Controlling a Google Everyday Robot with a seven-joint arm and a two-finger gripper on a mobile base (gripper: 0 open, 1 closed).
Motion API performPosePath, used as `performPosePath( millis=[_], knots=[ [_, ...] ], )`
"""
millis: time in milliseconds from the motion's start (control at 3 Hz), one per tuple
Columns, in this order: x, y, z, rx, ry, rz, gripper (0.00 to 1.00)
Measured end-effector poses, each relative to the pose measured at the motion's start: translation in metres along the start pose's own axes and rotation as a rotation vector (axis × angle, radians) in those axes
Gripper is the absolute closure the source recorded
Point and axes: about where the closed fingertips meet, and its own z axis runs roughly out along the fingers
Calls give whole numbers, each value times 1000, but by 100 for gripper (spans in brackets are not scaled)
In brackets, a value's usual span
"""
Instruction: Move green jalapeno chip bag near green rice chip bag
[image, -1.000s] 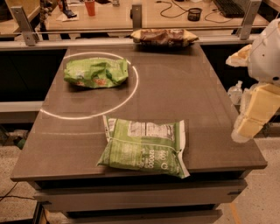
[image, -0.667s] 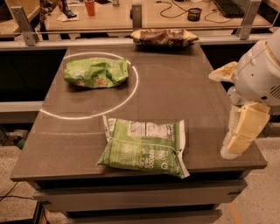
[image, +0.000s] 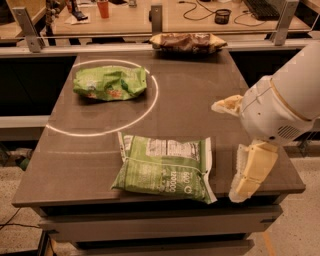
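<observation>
The green jalapeno chip bag (image: 165, 167) lies at six o'clock on the table (image: 200, 100), well apart from the green rice chip bag (image: 110, 83) at ten; the whole move is left. The gripper (image: 250, 172) hangs at four, spread open.

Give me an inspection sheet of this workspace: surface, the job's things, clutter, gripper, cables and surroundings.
Surface: dark table with a white ring marked on it.
Job's things: green jalapeno chip bag lies flat at the near edge, outside the ring; green rice chip bag lies inside the ring, apart from it.
Clutter: brown and yellow bag at the far edge.
Gripper: gripper open and holding nothing, at the table's near right corner, right of the jalapeno bag.
Cables: black cable on the back desk; thin cable on the floor, lower left.
Surroundings: orange cup, black cup and keyboard on the back desk.
</observation>
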Motion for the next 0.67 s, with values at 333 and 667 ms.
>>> performPosePath(
  millis=[333,667],
  knots=[
    [-12,-3,25,13,-19,55,0],
    [-25,-9,50,-5,-22,107,0]
  ],
)
